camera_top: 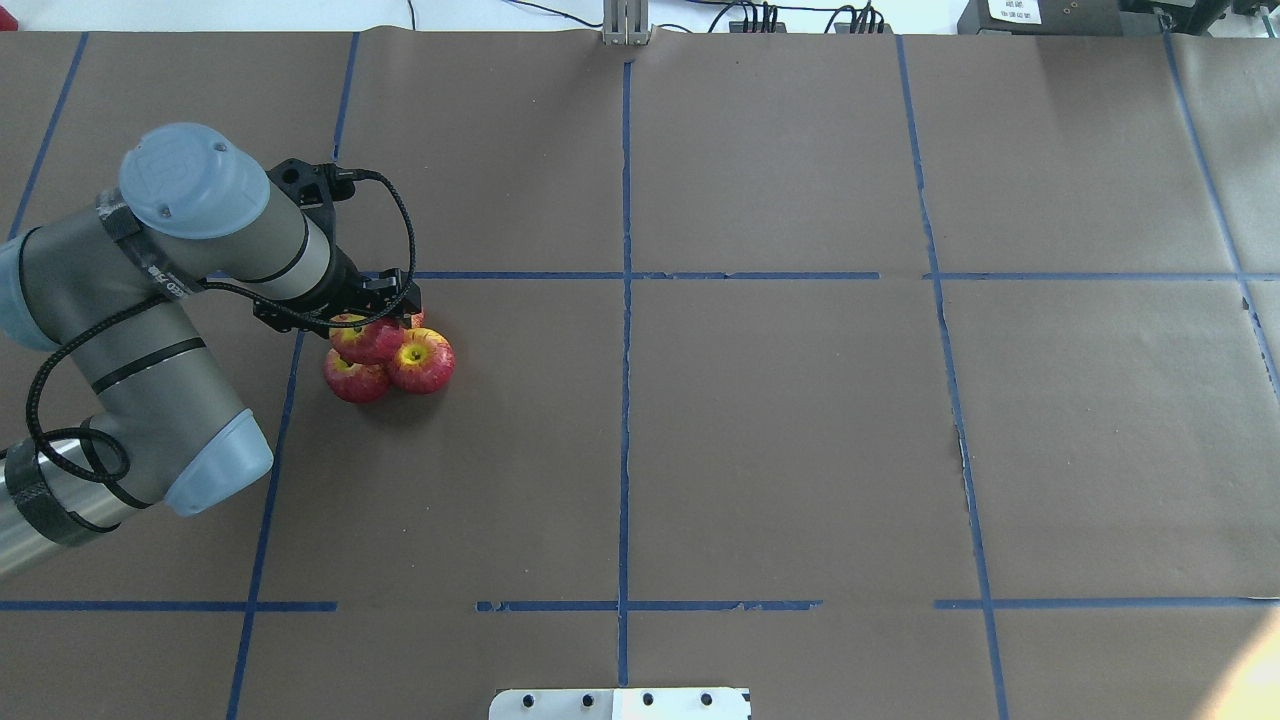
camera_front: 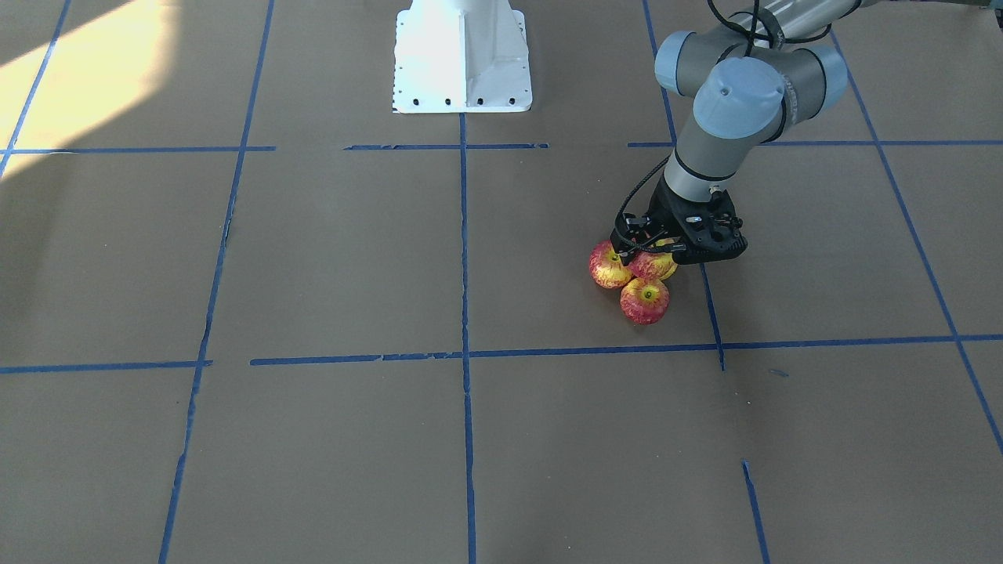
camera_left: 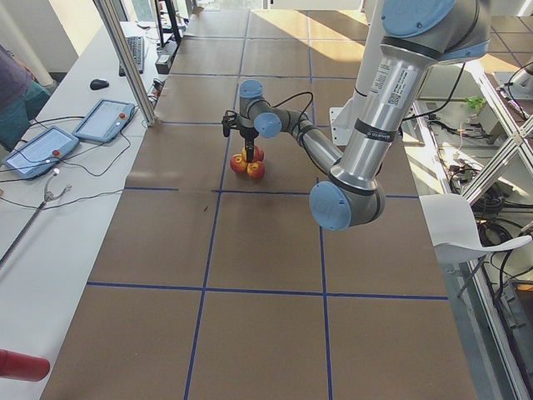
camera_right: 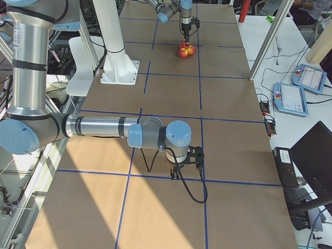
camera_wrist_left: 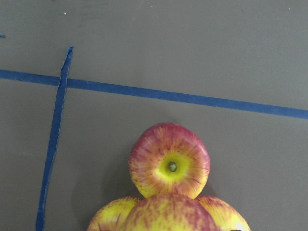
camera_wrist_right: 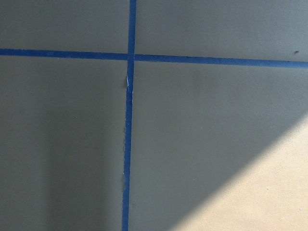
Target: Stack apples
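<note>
Four red-and-yellow apples sit in one cluster on the brown table on my left side. In the overhead view two lower apples show, and a top apple lies over them. My left gripper stands straight down over the cluster and is opening at that top apple. The left wrist view shows a lower apple on the table and the top apple close under the camera. My right gripper hangs well above bare table, seen only from the side, so I cannot tell its state.
The white robot base stands at the table's middle edge. Blue tape lines divide the brown table into squares. Tablets and cables lie on a side bench beyond the table's far edge.
</note>
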`<state>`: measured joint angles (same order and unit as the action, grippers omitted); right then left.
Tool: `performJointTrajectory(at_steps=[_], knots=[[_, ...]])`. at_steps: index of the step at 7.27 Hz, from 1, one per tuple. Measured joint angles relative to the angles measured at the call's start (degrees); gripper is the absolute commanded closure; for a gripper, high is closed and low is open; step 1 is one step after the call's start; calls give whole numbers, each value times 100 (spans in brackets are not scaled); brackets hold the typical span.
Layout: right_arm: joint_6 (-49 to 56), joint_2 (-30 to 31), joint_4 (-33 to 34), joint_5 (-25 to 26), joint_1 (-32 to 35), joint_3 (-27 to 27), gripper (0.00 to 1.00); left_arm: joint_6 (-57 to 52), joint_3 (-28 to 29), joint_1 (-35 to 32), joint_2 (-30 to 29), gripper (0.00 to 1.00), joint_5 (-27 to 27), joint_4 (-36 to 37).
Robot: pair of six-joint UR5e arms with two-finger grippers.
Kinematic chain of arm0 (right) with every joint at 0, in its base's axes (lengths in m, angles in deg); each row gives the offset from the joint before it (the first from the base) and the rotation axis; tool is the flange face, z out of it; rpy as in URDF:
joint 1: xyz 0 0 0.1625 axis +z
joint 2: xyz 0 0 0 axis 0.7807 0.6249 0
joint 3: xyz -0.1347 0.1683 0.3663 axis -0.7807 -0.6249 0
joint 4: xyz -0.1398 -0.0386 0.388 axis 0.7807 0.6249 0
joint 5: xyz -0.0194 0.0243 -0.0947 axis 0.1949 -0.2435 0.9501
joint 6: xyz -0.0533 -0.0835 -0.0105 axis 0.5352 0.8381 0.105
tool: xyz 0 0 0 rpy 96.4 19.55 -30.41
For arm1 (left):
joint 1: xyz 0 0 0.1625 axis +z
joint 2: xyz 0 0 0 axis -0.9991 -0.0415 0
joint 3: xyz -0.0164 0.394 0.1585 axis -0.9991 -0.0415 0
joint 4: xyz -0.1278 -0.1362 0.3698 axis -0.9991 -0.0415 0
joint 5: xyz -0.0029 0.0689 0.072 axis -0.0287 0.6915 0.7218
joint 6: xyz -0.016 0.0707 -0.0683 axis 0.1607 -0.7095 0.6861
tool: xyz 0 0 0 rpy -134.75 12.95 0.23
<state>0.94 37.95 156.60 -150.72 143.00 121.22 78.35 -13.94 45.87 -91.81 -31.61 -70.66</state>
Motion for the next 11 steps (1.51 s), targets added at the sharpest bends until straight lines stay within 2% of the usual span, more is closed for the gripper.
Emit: performJointTrajectory(at_steps=[2, 4, 6, 8, 11], knots=[[0, 0, 0, 0, 0, 0, 0, 8, -96, -87, 11, 0, 2, 15], [0, 0, 0, 0, 0, 0, 0, -33, -318, -513, 33, 0, -17, 129], [0, 0, 0, 0, 0, 0, 0, -770, -604, -1053, 162, 0, -55, 408], [0, 0, 0, 0, 0, 0, 0, -2443, -765, -1832, 813, 0, -316, 521], [0, 0, 0, 8, 0, 0, 0, -6032, -605, -3471, 2141, 0, -954, 704]])
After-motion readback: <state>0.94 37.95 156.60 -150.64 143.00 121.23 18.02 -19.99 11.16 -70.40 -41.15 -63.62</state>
